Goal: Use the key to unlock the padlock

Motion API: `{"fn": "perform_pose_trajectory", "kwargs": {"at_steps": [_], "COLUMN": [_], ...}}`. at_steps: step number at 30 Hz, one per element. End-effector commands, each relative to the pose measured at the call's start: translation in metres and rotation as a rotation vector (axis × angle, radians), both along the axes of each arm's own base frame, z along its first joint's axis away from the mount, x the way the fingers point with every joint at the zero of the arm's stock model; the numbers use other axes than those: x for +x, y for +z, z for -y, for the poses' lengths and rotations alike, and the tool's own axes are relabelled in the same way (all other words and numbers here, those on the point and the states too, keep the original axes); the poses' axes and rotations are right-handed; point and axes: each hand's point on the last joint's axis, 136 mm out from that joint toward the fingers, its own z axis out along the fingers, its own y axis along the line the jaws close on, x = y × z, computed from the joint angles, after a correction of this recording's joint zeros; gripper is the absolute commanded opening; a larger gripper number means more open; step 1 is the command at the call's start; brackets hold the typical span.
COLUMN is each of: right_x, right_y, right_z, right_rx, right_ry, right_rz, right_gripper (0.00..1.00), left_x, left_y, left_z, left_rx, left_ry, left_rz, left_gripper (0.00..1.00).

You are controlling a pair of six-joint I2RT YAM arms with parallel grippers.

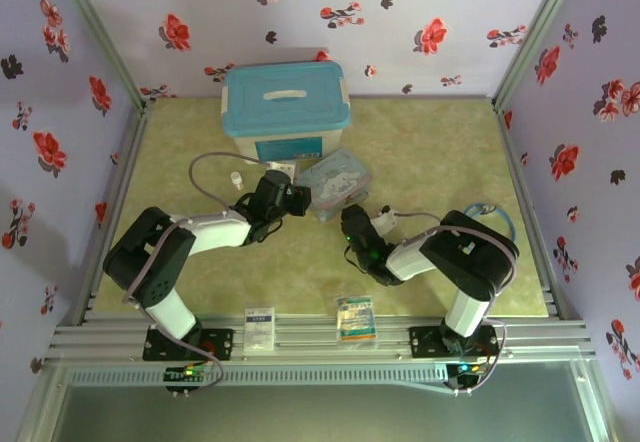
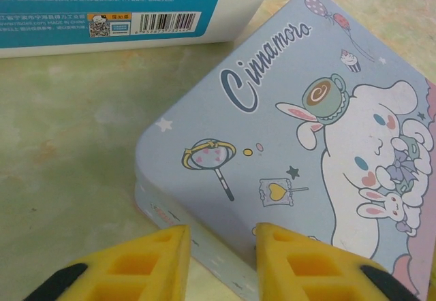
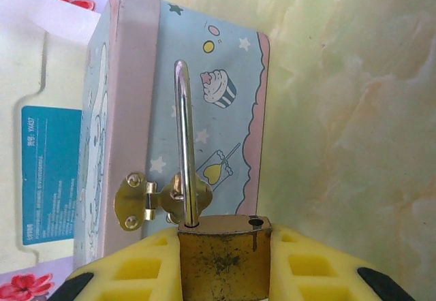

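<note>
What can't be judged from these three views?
1. Keyhole: in the right wrist view, the padlock body's lower part is cut off by the bottom edge, between the right fingers.
2. Whether the left fingers grip the tin: in the left wrist view, the fingers themselves hide the contact.
3. Lock in the top view: too small, under the right gripper.

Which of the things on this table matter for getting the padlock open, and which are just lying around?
Part of the job:
padlock, gripped by the right end effector
cartoon tin, with the shackle at its hasp

Just lying about:
blue-lidded storage box
small white bottle
white packet
blue-printed packet
</note>
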Motion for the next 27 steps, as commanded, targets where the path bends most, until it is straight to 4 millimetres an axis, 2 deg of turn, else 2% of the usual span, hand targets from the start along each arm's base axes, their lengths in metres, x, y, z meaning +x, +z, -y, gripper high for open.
{"fn": "perform_pose_trajectory", "kwargs": {"at_steps": [1,6,9,11,13,16,20,24,27], "right_x": [-0.009,-0.03,-0.033,-0.033,-0.033,-0.029,-0.022,-0.011,-0.003], "right_y": [0.008,0.01,0.007,0.01,0.007,0.006,0.003,0.012,0.02], "right_z": [-0.001,-0.026,-0.021,-0.015,-0.005,0.006,0.015,0.009,0.017], "right_rx": [-0.075,-0.089,-0.076,-0.071,-0.081,-0.086,-0.057,-0.042,-0.05], "right_ry": [-0.019,0.039,0.017,-0.003,-0.034,-0.064,-0.093,-0.096,-0.137], "right_rz": [0.036,0.05,0.054,0.076,0.069,0.07,0.078,0.118,0.145], "right_gripper": [0.04,0.04,0.04,0.03,0.03,0.03,0.03,0.03,0.03], "left_x": [-0.029,-0.015,-0.006,0.001,0.007,0.009,-0.002,-0.016,-0.025], "left_y": [-0.058,0.006,0.033,0.038,0.029,-0.003,-0.047,-0.079,-0.098], "left_z": [-0.042,-0.019,-0.009,-0.001,0.01,0.02,0.004,-0.011,-0.026], "left_rx": [0.155,-0.058,-0.123,-0.128,-0.102,-0.019,0.226,0.362,0.437], "left_ry": [0.059,0.062,0.06,0.053,0.037,0.037,0.085,0.074,0.07], "left_rz": [-0.205,-0.109,-0.07,-0.062,-0.079,-0.148,-0.204,-0.244,-0.267], "left_gripper": [0.38,0.56,0.67,0.72,0.76,0.76,0.68,0.47,0.44]}}
